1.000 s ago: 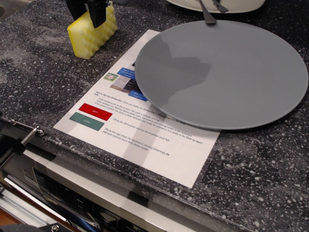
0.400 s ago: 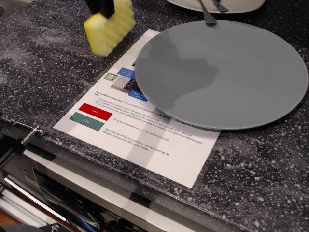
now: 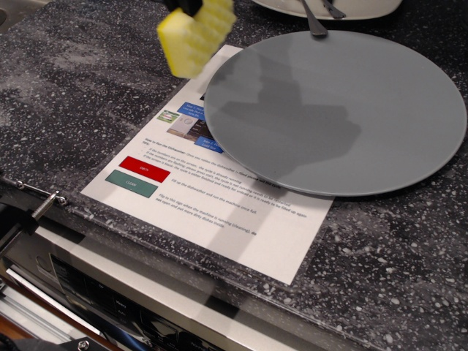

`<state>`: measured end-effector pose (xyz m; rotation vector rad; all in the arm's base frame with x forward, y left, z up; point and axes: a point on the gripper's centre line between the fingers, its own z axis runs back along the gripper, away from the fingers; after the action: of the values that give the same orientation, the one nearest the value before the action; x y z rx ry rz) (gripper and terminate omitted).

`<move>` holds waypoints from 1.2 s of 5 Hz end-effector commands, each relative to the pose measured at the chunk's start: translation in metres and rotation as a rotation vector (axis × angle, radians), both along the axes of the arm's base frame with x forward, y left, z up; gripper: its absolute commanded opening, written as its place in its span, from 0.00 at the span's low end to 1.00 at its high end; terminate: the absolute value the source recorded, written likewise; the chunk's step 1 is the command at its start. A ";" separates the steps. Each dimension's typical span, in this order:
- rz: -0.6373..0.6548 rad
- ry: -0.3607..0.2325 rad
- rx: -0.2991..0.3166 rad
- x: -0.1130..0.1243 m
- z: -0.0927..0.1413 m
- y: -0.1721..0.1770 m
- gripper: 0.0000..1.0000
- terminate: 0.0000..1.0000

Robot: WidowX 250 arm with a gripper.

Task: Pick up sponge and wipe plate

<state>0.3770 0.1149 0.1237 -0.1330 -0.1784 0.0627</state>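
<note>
The yellow sponge (image 3: pixel 194 36), with its wavy ridged face, hangs in the air near the top edge, above the upper left corner of the paper and just left of the plate. My gripper (image 3: pixel 184 6) shows only as dark fingertips at the top edge, shut on the sponge's upper end. The large round grey plate (image 3: pixel 351 110) lies flat on the right part of the paper; the arm's shadow falls across its left half.
A printed paper sheet (image 3: pixel 212 205) lies under the plate on the dark speckled counter (image 3: pixel 66 95). A white dish (image 3: pixel 329 9) with cutlery (image 3: pixel 314 25) sits behind the plate. The counter's front edge and an appliance panel (image 3: pixel 110 292) run along the bottom.
The gripper has lifted the sponge off the counter and carried it up and to the right, toward the plate. The shadow on the plate has grown and shifted right.
</note>
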 end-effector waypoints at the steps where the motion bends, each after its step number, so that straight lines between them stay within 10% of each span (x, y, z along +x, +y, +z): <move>1: -0.038 -0.089 0.146 -0.008 -0.014 -0.035 0.00 0.00; 6: 0.006 0.002 0.307 -0.001 -0.027 -0.129 0.00 0.00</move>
<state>0.3742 -0.0180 0.0858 0.1796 -0.1551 0.0248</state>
